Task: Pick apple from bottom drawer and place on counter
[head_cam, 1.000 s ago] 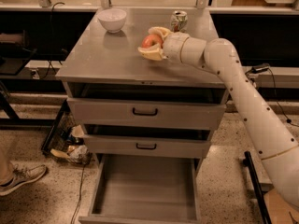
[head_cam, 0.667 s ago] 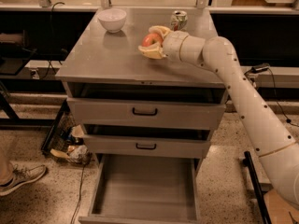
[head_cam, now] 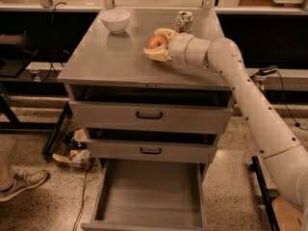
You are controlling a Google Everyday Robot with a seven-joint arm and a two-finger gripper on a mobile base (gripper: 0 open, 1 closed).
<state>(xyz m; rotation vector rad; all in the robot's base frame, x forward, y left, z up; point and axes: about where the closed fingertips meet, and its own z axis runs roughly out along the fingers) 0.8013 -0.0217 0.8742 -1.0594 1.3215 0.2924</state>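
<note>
The red apple [head_cam: 155, 43] with a yellowish patch sits between the two pale fingers of my gripper [head_cam: 156, 44], just above or on the grey counter [head_cam: 106, 61] right of its middle. The gripper is opening around the apple. The white arm reaches in from the right over the counter. The bottom drawer [head_cam: 149, 196] stands pulled out at the foot of the cabinet, and its flat grey floor is bare.
A white bowl [head_cam: 115, 20] stands at the counter's back left. A can [head_cam: 184, 21] stands at the back, just behind the gripper. The two upper drawers [head_cam: 149, 115] are slightly open. A person's shoe [head_cam: 21, 184] is on the floor at left.
</note>
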